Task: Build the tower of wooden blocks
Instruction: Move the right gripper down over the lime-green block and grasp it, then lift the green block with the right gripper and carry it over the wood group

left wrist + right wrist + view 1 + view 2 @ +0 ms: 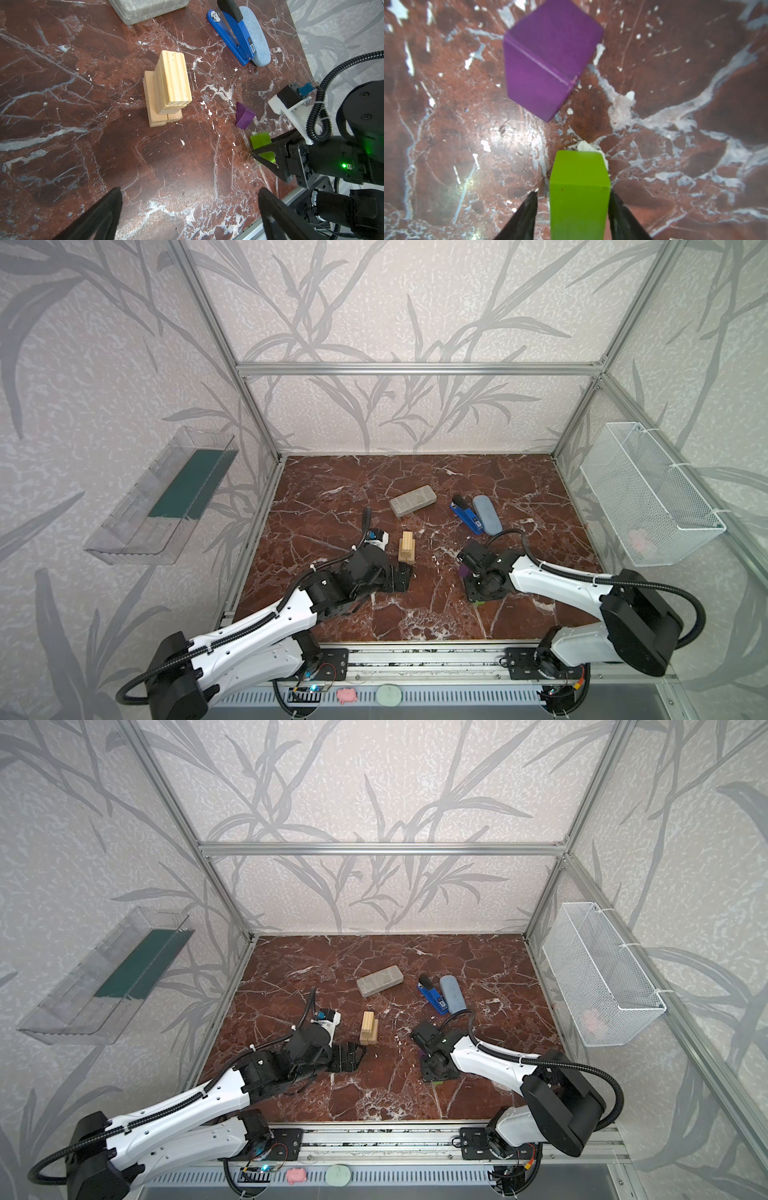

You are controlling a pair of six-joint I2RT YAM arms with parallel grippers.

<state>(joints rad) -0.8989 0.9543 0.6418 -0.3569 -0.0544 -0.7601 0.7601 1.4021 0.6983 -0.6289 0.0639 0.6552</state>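
Table [332, 489]: red-brown marble with white veins, carrying everything below.
Left arm [257, 626]: reaching in from the near edge toward the table's middle.
Right arm [557, 576]: reaching in from the near right, wrist bending downward.
Basket [623, 497]: white mesh, hanging on the right wall, well apart from the blocks.
Tray [158, 497]: clear plastic, hanging on the left wall.
Slab [412, 500]: speckled grey, lying flat behind the tower.
Case [487, 509]: blue-grey, lying against the stapler's right side.
Stapler [468, 515]: blue and black, lying right of the slab.
Tower [170, 87]: pale blocks standing in layers near the table's middle, between the two arms. Three blocks are lying side by side on top and the base layer is sticking out on one side. The number of layers cannot be told.
Left gripper [190, 190]: hovering just in front of the tower, fingers spread wide and holding nothing.
Right gripper [573, 192]: pointing down at the table, fingers [527, 216] standing partly apart astride the green block. One is touching its side and a gap is showing at the other.
Purple block [546, 62]: lying on the table right of the tower, near the green block but apart from it.
Green block [579, 187]: lying on the table between the right gripper's fingers, off the tower.
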